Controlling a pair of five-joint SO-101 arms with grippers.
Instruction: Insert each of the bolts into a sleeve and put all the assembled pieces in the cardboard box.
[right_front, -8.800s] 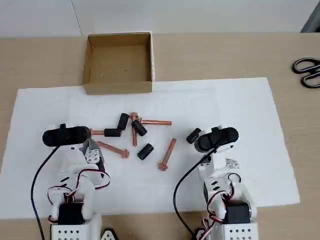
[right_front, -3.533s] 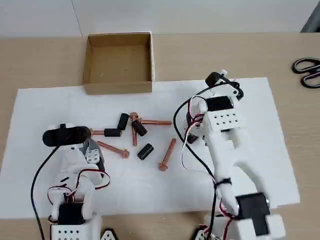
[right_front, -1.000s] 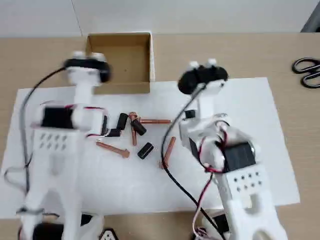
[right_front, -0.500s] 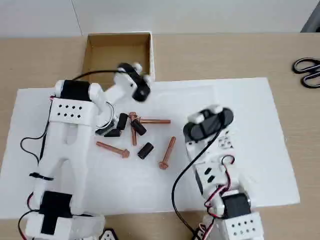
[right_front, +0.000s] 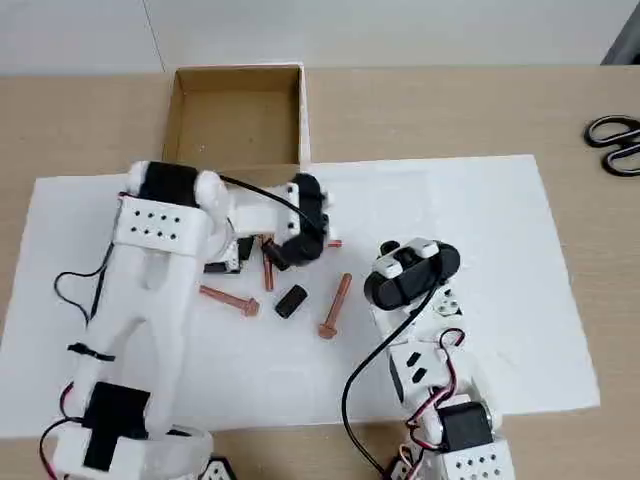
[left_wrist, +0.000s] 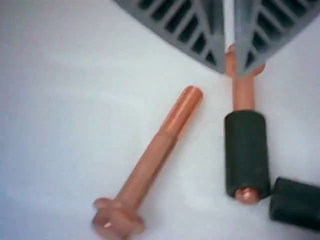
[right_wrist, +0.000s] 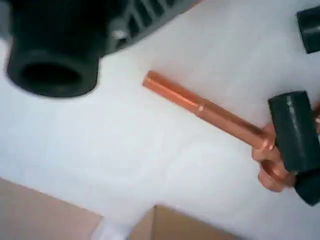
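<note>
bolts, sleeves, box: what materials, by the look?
Bolts: metal, copper-coloured, shiny highlights along the shank; maybe only plated. Sleeves: matte black, likely plastic or rubber; can't tell which. Cardboard box: plain dull brown board, pale cut rim.

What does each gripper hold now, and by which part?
Right gripper: a black sleeve, gripped by its side, open end free. Left gripper: at a sleeved bolt's end; hold cannot be told.

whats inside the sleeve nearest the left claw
A bolt: its shank enters the sleeve at one end and a copper tip shows at the other. The stretch between is covered.
</note>
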